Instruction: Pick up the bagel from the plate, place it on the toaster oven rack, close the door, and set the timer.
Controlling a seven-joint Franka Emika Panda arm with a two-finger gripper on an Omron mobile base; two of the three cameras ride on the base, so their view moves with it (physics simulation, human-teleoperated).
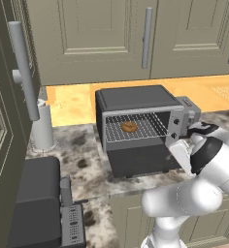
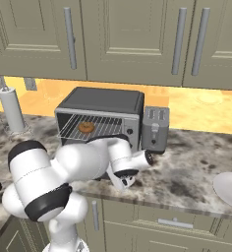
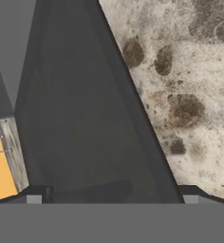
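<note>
The bagel (image 1: pixel 129 127) lies on the toaster oven rack (image 1: pixel 140 128) inside the toaster oven (image 1: pixel 136 99) on the marbled counter (image 1: pixel 85 150). The door (image 1: pixel 140 157) hangs down open in front. The hand (image 3: pixel 112 197) hovers low over the dark door panel, its fingers spread wide apart, holding nothing.

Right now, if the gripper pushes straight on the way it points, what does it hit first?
Most likely the open oven door: its dark panel lies directly ahead of the open gripper. The speckled counter lies off to one side. Depth is hard to judge.
</note>
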